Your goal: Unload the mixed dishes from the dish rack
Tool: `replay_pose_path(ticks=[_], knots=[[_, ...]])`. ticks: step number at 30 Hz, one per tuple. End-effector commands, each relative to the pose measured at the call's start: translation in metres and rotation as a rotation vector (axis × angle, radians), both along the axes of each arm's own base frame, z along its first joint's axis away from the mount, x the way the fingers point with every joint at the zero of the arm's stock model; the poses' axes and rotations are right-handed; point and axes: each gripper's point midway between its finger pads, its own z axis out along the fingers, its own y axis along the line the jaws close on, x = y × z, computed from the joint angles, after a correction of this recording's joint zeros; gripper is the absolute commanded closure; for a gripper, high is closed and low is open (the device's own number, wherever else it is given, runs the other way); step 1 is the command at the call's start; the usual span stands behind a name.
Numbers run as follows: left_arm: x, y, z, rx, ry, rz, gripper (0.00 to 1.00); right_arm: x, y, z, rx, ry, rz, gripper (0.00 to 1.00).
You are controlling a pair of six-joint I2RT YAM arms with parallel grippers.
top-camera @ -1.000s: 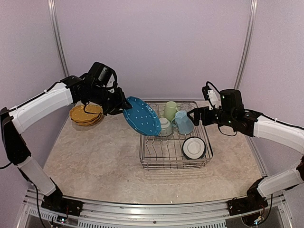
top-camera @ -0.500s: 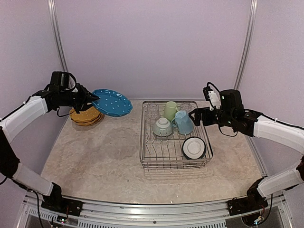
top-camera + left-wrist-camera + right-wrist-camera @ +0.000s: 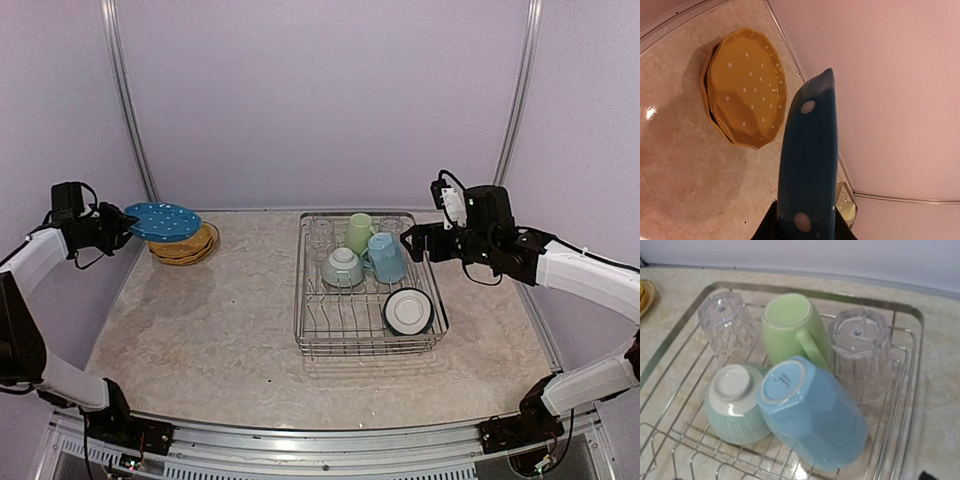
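Note:
My left gripper (image 3: 118, 229) is shut on the rim of the blue white-dotted plate (image 3: 160, 219) and holds it roughly level just above the stack of yellow plates (image 3: 185, 247) at the far left. In the left wrist view the blue plate (image 3: 807, 160) is edge-on between my jaws, beside the yellow plates (image 3: 746, 87). The dish rack (image 3: 368, 349) holds a pale green mug (image 3: 358, 232), a light blue mug (image 3: 386, 257), a pale green bowl (image 3: 342, 267), a white plate with a dark rim and clear glasses (image 3: 320, 235). My right gripper (image 3: 408, 240) hovers open and empty over the rack's back right corner.
The right wrist view shows the rack's rim (image 3: 815, 290), two upturned glasses (image 3: 722, 320), the green mug (image 3: 790, 325), the blue mug (image 3: 812, 412) lying on its side and the upturned bowl (image 3: 730, 407). Walls stand close behind and at both sides.
My left arm has carried the blue plate from beside the rack leftward to over the yellow stack, turning it from tilted to level. The right arm has not moved.

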Motion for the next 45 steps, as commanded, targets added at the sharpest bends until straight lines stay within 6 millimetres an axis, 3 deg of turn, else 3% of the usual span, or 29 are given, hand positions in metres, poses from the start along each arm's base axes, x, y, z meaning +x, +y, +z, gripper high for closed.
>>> replay_pose_path(ticks=[1, 13, 16, 26, 30, 33, 37, 41, 45], knots=[[0.023, 0.027, 0.046, 0.041, -0.208, 0.031, 1.00, 0.000, -0.007, 0.020, 0.022, -0.026, -0.031, 0.00], [0.091, 0.072, -0.013, 0.109, -0.128, 0.097, 1.00, 0.000, -0.005, 0.032, 0.054, -0.022, -0.034, 0.00], [0.106, 0.074, -0.020, 0.133, -0.124, 0.090, 1.00, -0.002, -0.006, 0.033, 0.062, -0.017, -0.040, 0.00], [0.139, 0.070, -0.079, 0.125, -0.016, 0.087, 1.00, -0.001, -0.002, 0.031, 0.087, -0.001, -0.032, 0.00], [0.145, 0.061, -0.085, 0.144, 0.002, 0.070, 1.00, -0.001, 0.000, 0.030, 0.089, 0.003, -0.028, 0.00], [0.142, 0.059, -0.089, 0.170, 0.022, 0.067, 0.93, -0.002, -0.001, 0.028, 0.091, 0.003, -0.030, 0.00], [0.132, 0.057, -0.098, 0.189, 0.061, 0.060, 0.79, -0.003, -0.003, 0.027, 0.093, -0.007, -0.032, 0.00], [0.123, 0.057, -0.092, 0.244, 0.066, 0.061, 0.62, 0.001, 0.001, 0.025, 0.081, -0.003, -0.021, 0.00], [0.114, 0.055, -0.086, 0.287, 0.070, 0.048, 0.51, 0.004, 0.005, 0.025, 0.081, -0.002, -0.010, 0.00]])
